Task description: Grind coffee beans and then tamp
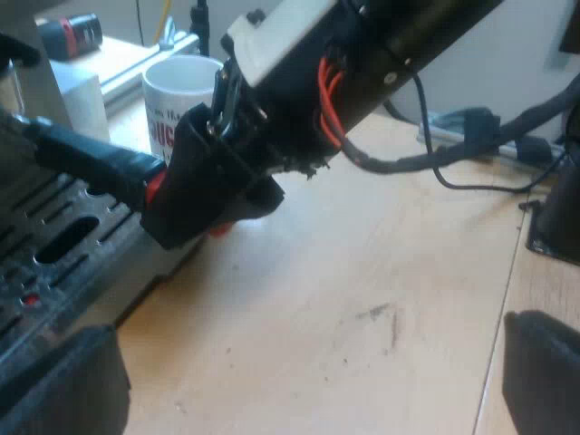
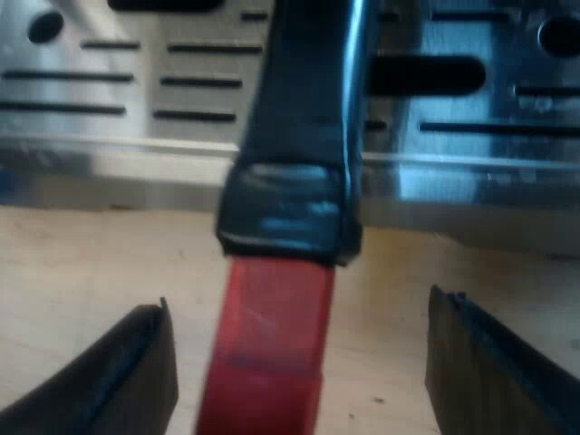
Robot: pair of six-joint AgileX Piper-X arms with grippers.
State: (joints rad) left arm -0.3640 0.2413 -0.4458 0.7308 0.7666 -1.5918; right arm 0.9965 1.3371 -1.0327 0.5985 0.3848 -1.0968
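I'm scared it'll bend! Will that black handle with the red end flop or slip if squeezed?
Probably stiff: the handle sticks straight without sagging. Its shiny black surface may be slippery; the duller red end likely grips better.

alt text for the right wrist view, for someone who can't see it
A dark handle with a red end sits between the open jaws of the right gripper, one on each side and not closed on it. Behind it are the machine's slotted metal tray and a wooden table.
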